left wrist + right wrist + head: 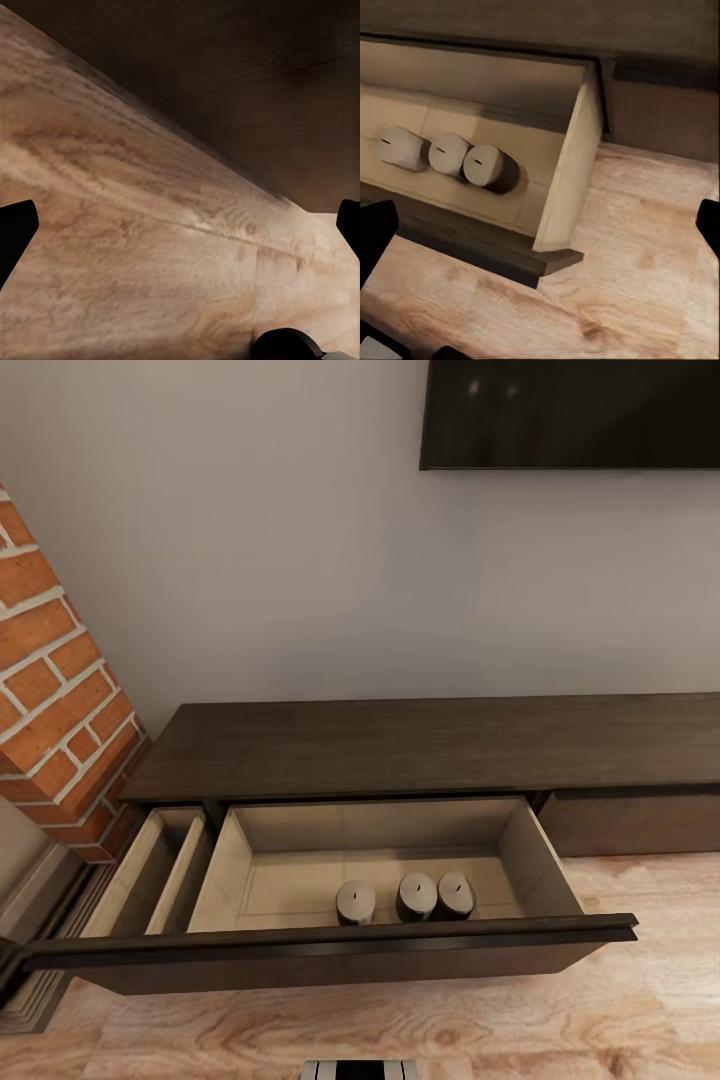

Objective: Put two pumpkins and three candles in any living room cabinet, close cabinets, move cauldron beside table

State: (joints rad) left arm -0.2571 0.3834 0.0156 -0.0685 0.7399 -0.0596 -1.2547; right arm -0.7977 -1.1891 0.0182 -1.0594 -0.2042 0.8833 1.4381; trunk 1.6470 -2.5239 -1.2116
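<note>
Three squat grey cylindrical candles (405,897) sit near the front of the long dark brown wooden cabinet's (420,745) open beige drawer (535,855), both claws spread wide and empty over the floor; pumpkins likely next, then shut the drawers.

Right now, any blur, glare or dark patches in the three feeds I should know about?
Head view: soft overall, the candles lack fine detail, and the floor below the drawer front is light, with no dark shadow band. Left wrist view: heavy blur, upper part nearly black, floor grain smeared. Right wrist view: mildly soft, even lighting, no glare, with the candles' shadows on the drawer bottom.
</note>
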